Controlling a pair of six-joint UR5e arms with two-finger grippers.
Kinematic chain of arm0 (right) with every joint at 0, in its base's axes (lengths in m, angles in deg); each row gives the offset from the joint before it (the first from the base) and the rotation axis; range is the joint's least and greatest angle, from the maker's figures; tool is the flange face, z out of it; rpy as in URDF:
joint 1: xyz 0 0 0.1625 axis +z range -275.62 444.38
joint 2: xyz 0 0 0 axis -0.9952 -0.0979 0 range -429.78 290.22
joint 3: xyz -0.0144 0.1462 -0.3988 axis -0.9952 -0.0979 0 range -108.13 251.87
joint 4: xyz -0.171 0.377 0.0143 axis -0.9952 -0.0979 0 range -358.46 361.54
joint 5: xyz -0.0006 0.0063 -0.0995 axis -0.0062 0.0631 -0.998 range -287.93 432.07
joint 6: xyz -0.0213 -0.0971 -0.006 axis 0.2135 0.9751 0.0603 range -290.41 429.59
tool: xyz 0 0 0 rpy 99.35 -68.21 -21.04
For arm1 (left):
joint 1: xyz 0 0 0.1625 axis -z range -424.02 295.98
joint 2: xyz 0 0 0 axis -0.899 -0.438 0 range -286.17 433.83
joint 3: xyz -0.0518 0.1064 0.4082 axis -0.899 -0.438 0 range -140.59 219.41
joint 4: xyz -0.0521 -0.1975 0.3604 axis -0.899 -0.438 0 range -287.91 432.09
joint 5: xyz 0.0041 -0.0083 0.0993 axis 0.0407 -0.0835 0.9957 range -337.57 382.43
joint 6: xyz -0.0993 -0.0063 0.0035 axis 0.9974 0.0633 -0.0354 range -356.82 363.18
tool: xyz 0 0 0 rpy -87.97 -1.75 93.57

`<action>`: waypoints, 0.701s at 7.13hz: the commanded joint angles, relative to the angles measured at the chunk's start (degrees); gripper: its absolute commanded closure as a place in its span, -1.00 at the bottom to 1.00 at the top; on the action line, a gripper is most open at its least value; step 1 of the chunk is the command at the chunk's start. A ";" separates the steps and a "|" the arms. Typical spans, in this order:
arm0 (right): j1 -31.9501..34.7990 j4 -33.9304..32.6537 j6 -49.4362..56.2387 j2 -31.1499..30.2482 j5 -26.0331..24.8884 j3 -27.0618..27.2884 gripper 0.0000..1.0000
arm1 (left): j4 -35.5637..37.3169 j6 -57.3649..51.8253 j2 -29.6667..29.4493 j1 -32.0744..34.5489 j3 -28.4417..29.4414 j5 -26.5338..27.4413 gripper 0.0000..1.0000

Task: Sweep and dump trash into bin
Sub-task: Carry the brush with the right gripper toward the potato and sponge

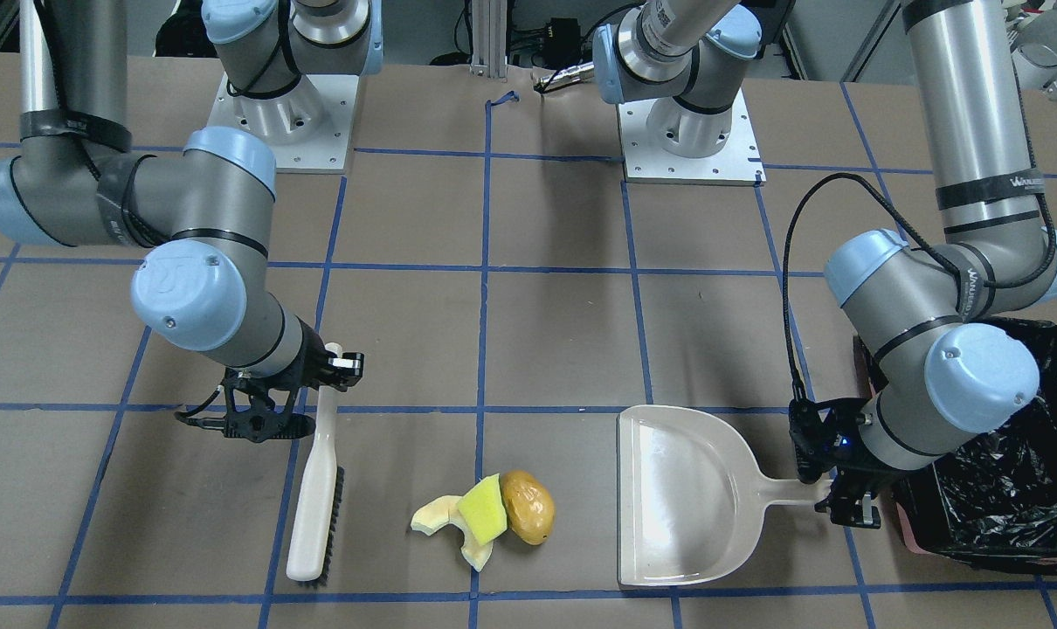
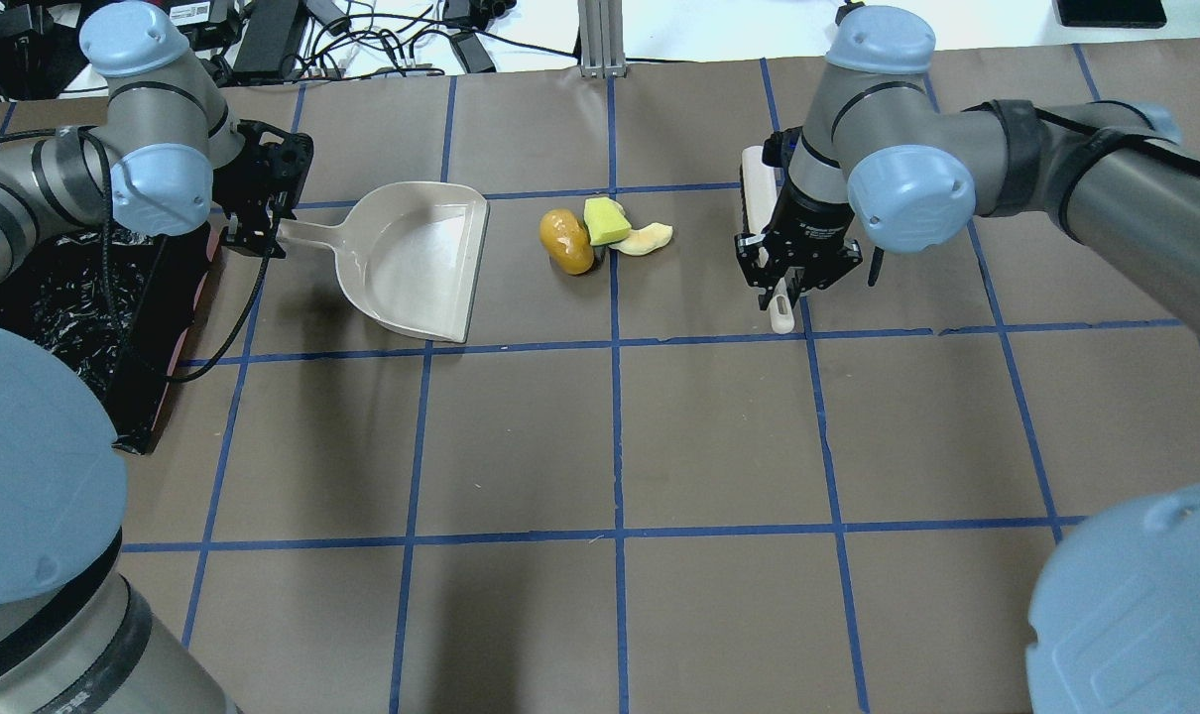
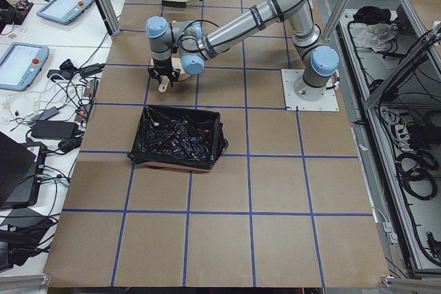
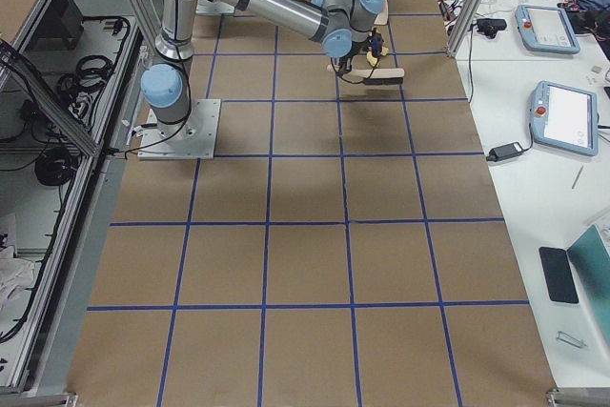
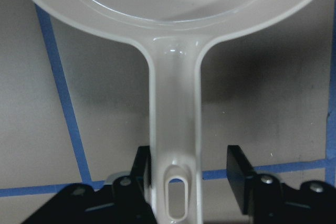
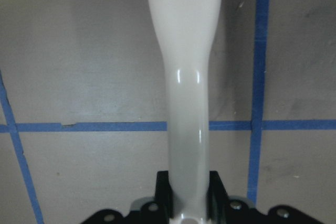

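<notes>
The right gripper (image 6: pixel 188 182) is clamped tight on the handle of the white long-handled brush with black bristles (image 1: pixel 314 498), ready to push. The left gripper (image 5: pixel 189 169) only straddles the beige plastic dustpan (image 1: pixel 686 498) handle, jaws spread, one finger (image 5: pixel 140 169) touching. The glossy brown-yellow potato-like lump (image 1: pixel 528 507), yellow-green sponge (image 1: pixel 482 507) and cream foam scrap (image 1: pixel 432 515) lie between both sets of fingers, facing the pan's mouth. The black-lined rectangular bin (image 1: pixel 1018 515) waits just beside the left fingers, handy for dumping.
</notes>
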 commanded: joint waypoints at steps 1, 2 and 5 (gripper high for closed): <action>1.95 0.22 -1.63 1.22 0.54 -0.09 1.00 | -0.01 -0.17 0.03 0.01 -0.37 -0.01 0.01; 2.83 0.75 -1.90 1.83 0.98 -0.96 1.00 | -0.01 -0.43 0.29 -0.08 -0.64 0.08 0.72; 7.57 1.80 -8.65 6.05 2.12 -6.23 1.00 | 0.07 0.44 0.82 0.53 -0.64 0.34 1.00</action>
